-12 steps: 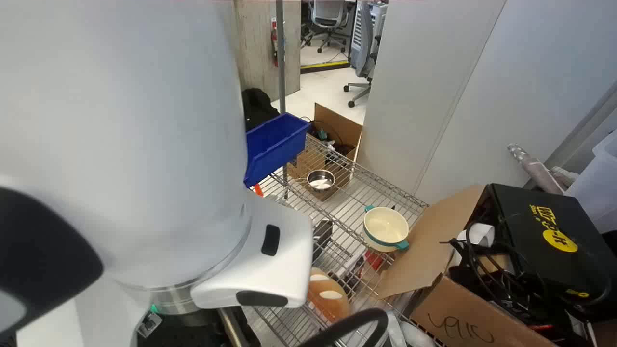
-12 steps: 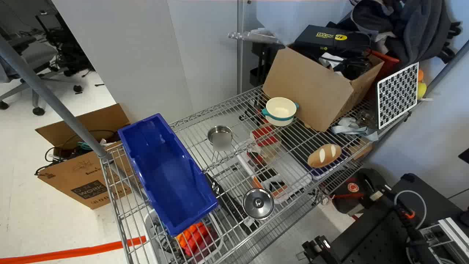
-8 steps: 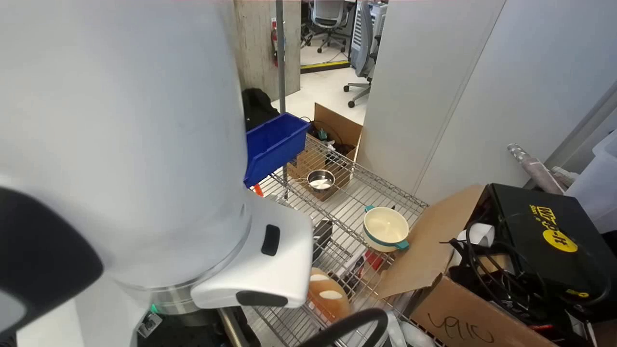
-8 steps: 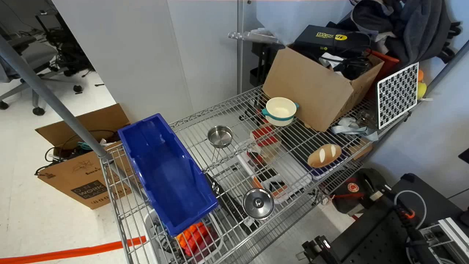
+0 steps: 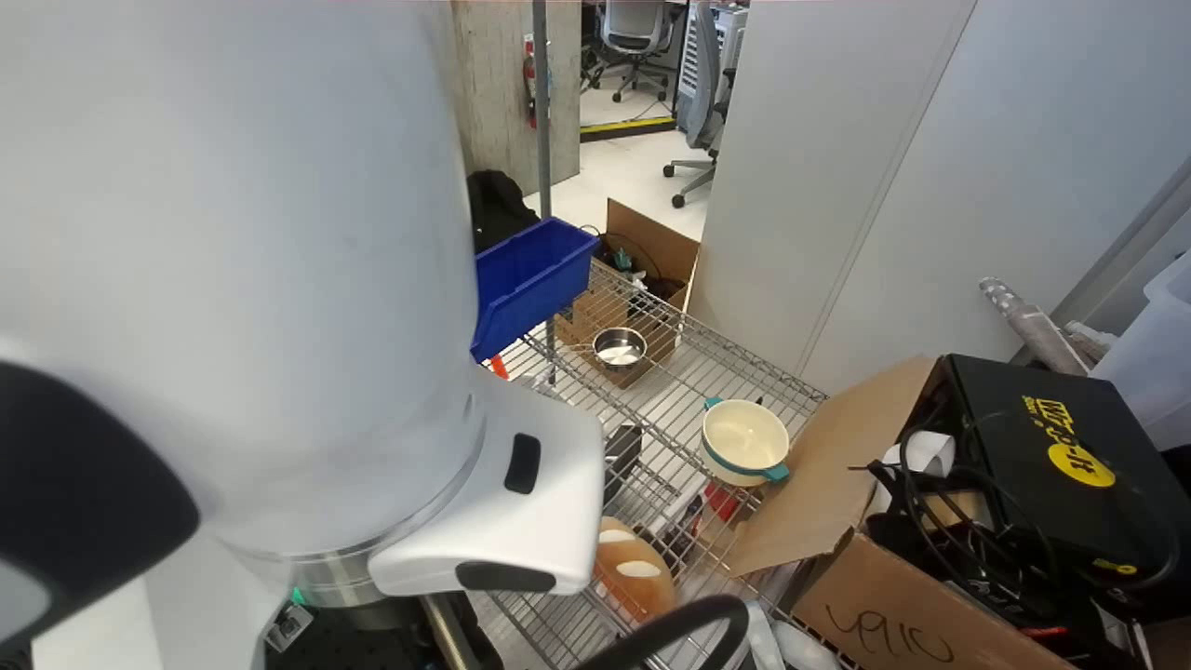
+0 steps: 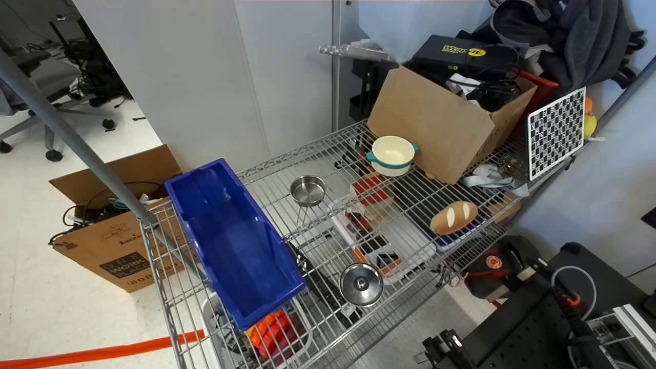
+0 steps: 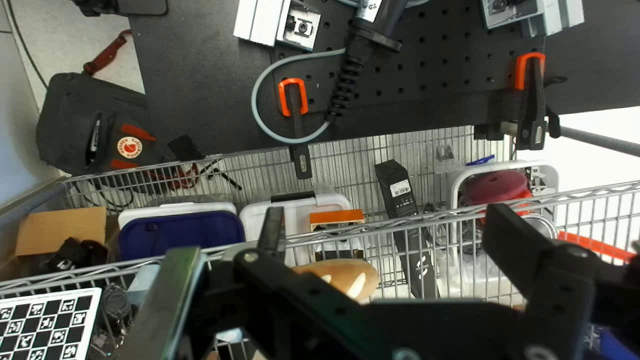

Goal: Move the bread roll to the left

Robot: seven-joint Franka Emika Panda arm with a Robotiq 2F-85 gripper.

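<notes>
In an exterior view we look down on a wire shelf (image 6: 302, 150), with a long blue bin (image 6: 230, 243) at its left end. In the wrist view our gripper (image 7: 386, 225) stands with its jaws wide apart. The cream pot (image 6: 393, 156) sits on the shelf's far side; nearer, toward the right end, lies the bread roll (image 6: 454, 218), and we see a steel lid (image 6: 361, 285) to its left.

Free room separates bread roll (image 6: 454, 218) from lid (image 6: 361, 285).
</notes>
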